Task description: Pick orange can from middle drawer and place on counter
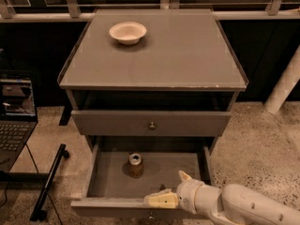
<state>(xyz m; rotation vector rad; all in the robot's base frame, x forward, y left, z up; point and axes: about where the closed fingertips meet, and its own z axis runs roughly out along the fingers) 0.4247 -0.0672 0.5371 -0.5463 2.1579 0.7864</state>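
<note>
The grey table carries a white bowl near its back left corner. The hand sits at the open middle drawer's front wall.

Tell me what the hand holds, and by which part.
Not the orange can, which stands alone in the middle drawer. The hand lies over the drawer's front edge; it is open and holds nothing.
</note>
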